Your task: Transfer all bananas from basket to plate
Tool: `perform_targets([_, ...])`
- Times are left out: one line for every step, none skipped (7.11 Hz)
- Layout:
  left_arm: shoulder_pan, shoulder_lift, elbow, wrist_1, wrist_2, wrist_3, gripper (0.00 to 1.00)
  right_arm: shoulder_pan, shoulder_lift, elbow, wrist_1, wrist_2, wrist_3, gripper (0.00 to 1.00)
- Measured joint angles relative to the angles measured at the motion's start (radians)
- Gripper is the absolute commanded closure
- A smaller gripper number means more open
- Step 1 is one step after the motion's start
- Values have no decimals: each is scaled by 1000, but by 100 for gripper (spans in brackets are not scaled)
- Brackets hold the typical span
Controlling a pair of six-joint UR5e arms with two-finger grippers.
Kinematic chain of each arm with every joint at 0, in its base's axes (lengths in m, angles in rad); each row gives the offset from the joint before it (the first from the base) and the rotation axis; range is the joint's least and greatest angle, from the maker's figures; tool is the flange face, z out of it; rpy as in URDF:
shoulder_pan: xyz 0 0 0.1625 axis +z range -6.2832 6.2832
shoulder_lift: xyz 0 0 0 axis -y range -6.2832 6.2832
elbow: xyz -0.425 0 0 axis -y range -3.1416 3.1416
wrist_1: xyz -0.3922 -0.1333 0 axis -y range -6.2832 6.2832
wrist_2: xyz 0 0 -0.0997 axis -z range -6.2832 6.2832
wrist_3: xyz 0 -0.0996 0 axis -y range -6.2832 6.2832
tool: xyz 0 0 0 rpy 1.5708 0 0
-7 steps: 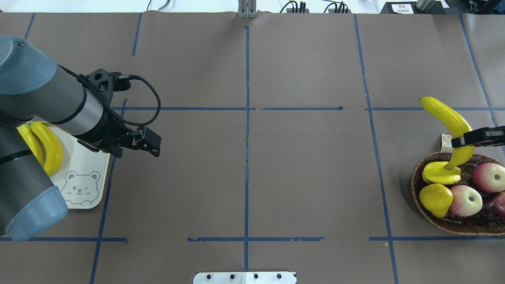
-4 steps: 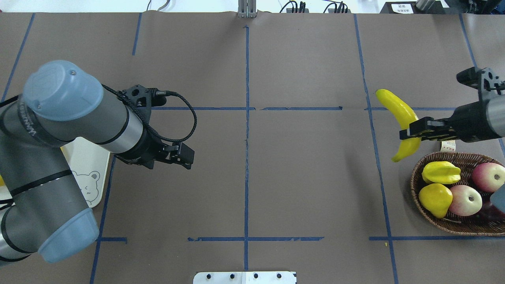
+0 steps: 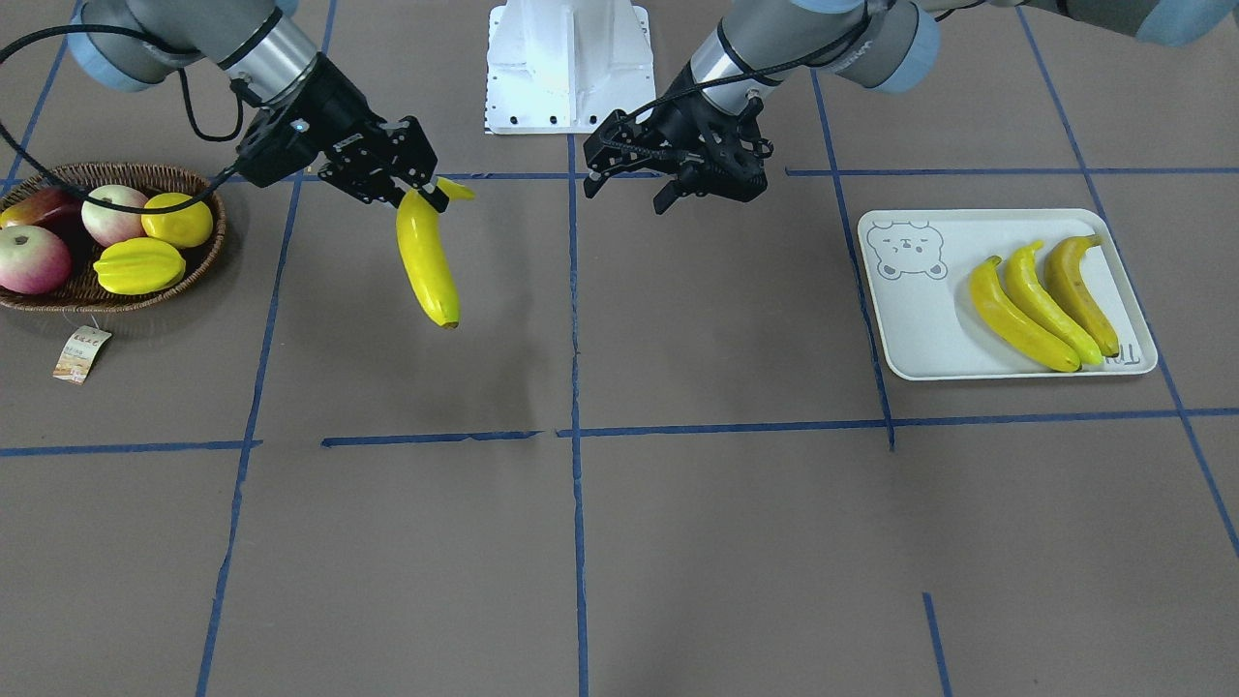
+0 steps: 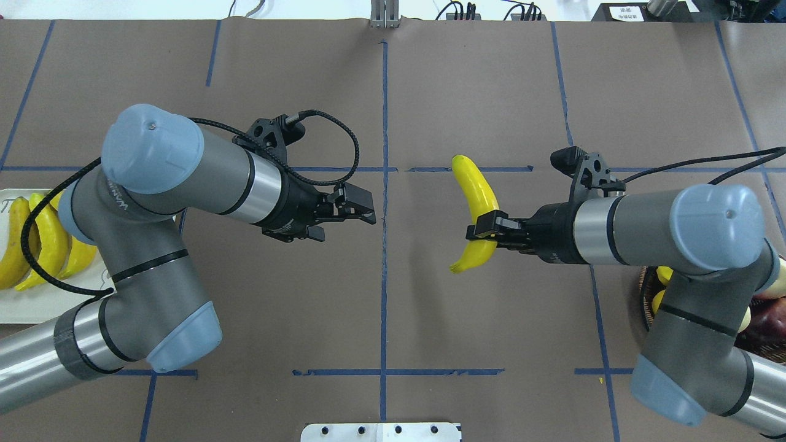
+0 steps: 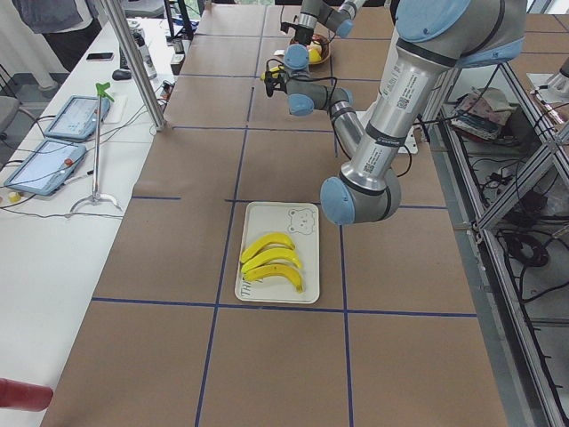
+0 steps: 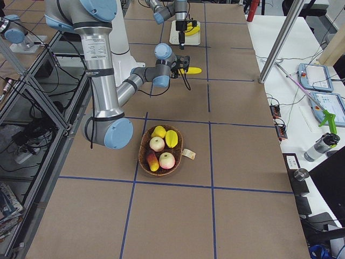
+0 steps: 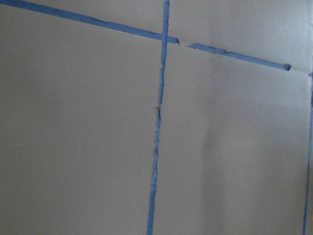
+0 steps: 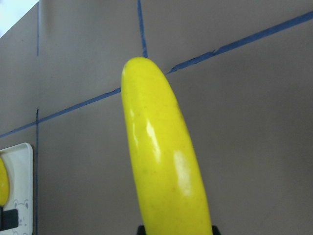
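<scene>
Plate (image 3: 920,329) lettering beside three bananas (image 3: 1041,305) is illegible.

Brown paper is covering the tabletop (image 3: 678,542), with blue tape lines (image 3: 574,387) dividing it into rectangles and a white mounting plate (image 3: 566,68) sitting at the middle of one long edge. At one end, a ridged yellow starfruit (image 3: 138,266) is lying just beside a round yellow fruit (image 3: 177,220), with two red-and-cream apples (image 3: 32,259) and a darker red fruit (image 3: 34,205) crowding in next to them. Two blue-rimmed plastic containers are resting on a white side bench (image 5: 53,267) running alongside the tabletop.
</scene>
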Motion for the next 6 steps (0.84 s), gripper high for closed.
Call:
perform_targets([0,-39,34,-26,8,-94,0,-63,33,-2,0,-75,26,94])
perform_targets([0,-63,64,-57,22,-175,1,-116,58,-4,0,-142,40,94])
perform_targets([0,-84,100,-95,42,-229,1,-154,72,-4,1,-188,48,94])
perform_targets([0,-106,136,-119,54,-259,1,-186,88,-4,1,-227,54,94])
perform_targets([1,-121,160,-129,60,-271,1,-215,103,-6,1,-263,57,94])
perform_targets([2,-127,174,-133,62,-275,2,-232,111,-6,1,-286,58,94])
